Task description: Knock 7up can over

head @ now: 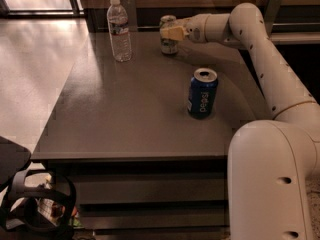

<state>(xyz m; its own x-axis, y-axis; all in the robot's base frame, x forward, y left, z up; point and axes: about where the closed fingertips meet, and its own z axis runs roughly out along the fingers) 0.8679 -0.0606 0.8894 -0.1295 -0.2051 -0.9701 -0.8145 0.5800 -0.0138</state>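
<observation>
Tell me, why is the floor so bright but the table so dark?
Camera view: light from the top left glares off the floor, washing it pale; the table looks dim brown, with a faint sheen near the water bottle; the end effector is at the 7up can, by the darker far edge.

White "pepsi" lettering, vertical, on blue can.
</observation>
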